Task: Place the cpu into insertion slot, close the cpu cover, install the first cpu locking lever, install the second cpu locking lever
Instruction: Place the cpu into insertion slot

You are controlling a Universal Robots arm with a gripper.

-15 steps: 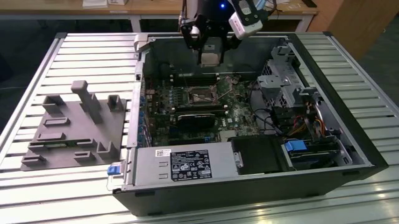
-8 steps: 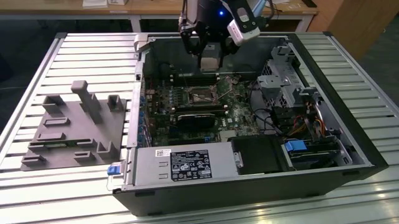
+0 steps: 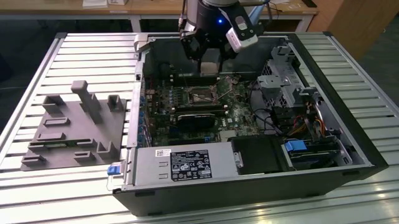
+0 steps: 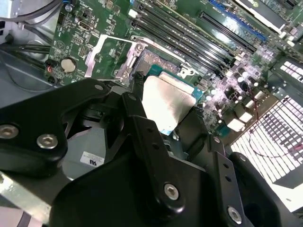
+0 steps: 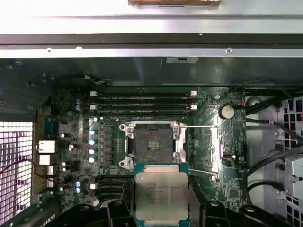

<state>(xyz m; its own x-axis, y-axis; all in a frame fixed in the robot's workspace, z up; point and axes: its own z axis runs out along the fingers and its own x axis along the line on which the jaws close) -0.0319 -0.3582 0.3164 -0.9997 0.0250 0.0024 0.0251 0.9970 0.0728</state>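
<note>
One hand (image 5: pixel 161 210) pinches the cpu (image 5: pixel 161 191) by two opposite edges, its silvery top turned to the first wrist view. We see it held over the green board (image 5: pixel 228 190), near the slot (image 5: pixel 150 147) but not seated in it. The slot lies bare, its dark centre showing; the cover (image 4: pixel 124 66) stands swung open at the slot's side, its window framing green board. In the exterior view the hand reaches down into the open case (image 3: pixel 249 191); the case lies on a slatted worktop (image 3: pixel 81 56).
</note>
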